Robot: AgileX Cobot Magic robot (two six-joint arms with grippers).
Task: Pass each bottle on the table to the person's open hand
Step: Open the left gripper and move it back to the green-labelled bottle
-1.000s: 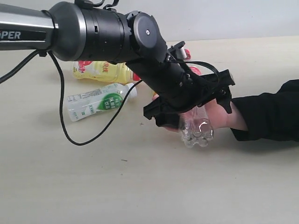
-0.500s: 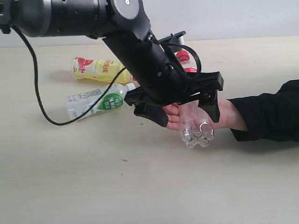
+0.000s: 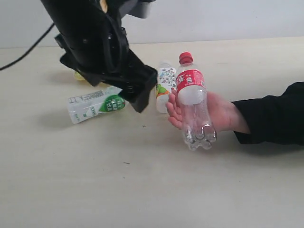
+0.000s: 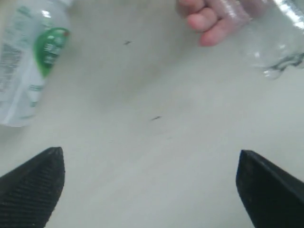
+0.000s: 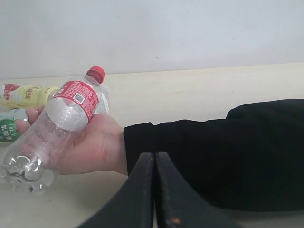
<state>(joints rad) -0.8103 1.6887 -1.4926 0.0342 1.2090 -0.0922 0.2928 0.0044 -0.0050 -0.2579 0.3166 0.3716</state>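
The red-label bottle (image 3: 192,102) lies in the open hand (image 3: 221,115). The likely next pick is the green-label bottle (image 3: 95,103), lying on the table (image 3: 142,190) near the left tool (image 4: 151,186). That tool stands wide and empty; centre it across the bottle's body before closing. The right tool (image 5: 155,190) is pinched together, holding nothing

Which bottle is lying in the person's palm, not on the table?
The clear bottle with the red label and red cap: it rests in the person's palm; the other bottles are on the table.
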